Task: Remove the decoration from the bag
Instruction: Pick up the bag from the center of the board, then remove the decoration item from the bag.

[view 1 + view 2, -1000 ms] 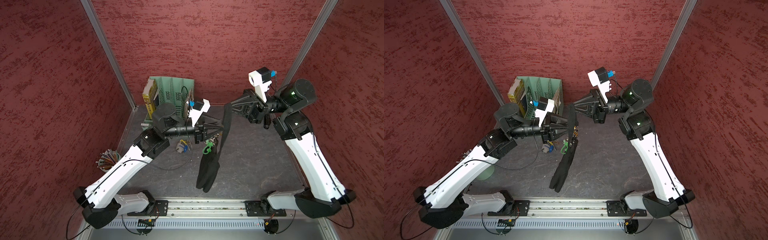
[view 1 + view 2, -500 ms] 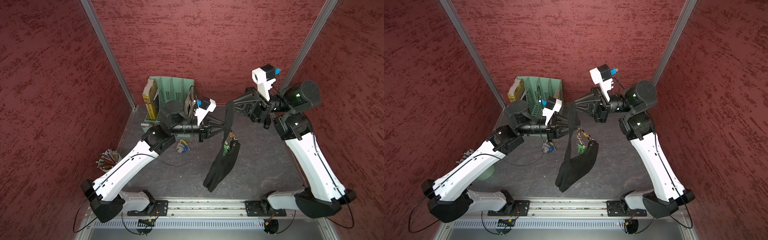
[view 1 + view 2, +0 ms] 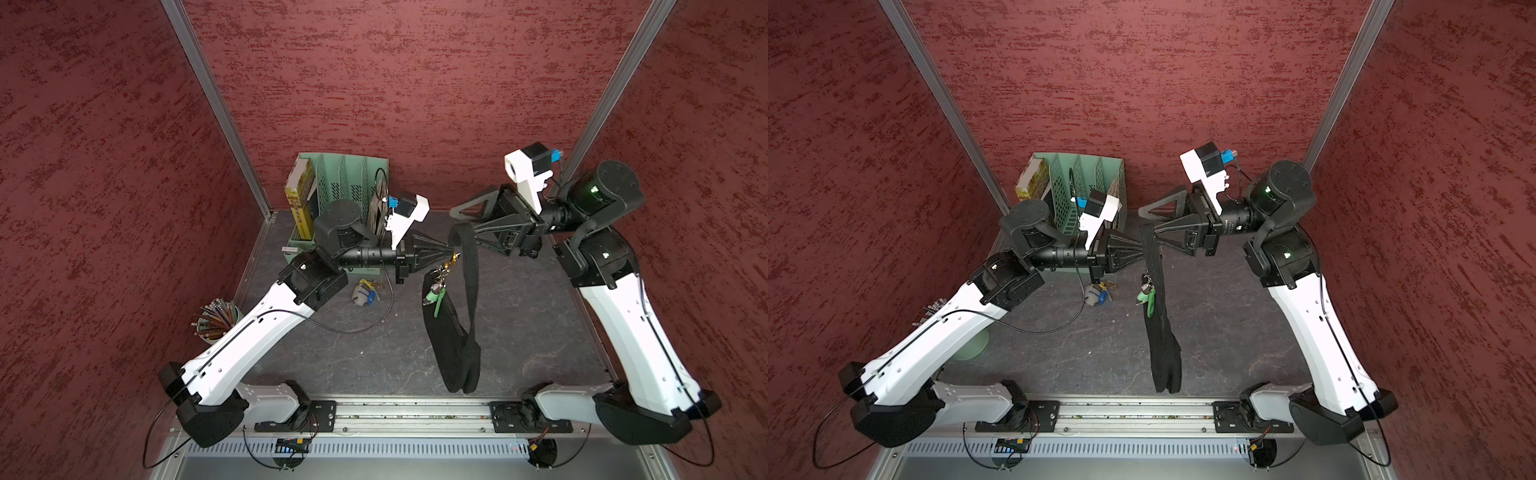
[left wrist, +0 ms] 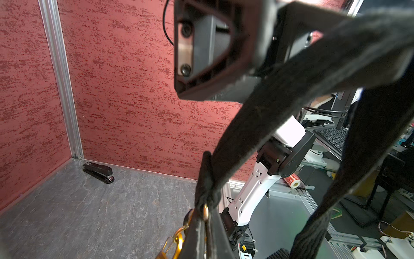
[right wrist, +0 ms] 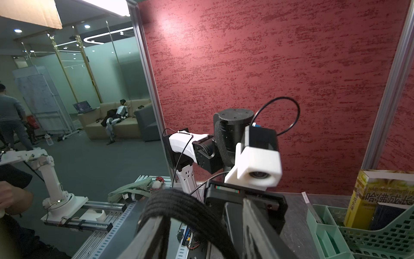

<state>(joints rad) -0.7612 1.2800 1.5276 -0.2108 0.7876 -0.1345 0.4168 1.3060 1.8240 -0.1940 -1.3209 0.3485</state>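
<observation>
The sling bag is hanging above the tabletop w/ its strap draping over the spread right claw; the left claw is pinching the gold clasp; the green decoration is not yet coming off.

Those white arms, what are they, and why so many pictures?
They are two robot arms on a table. Two pictures look down from above; two come from small cameras on the arms' wrists. The left end effector is pinched shut on a gold clip where the strap meets the black bag, which hangs down. The right end effector is open, with the strap draped over one finger. A green charm dangles by the clip. On the table stand a green file rack with books and a cup of pens; a stapler lies in a corner.
</observation>
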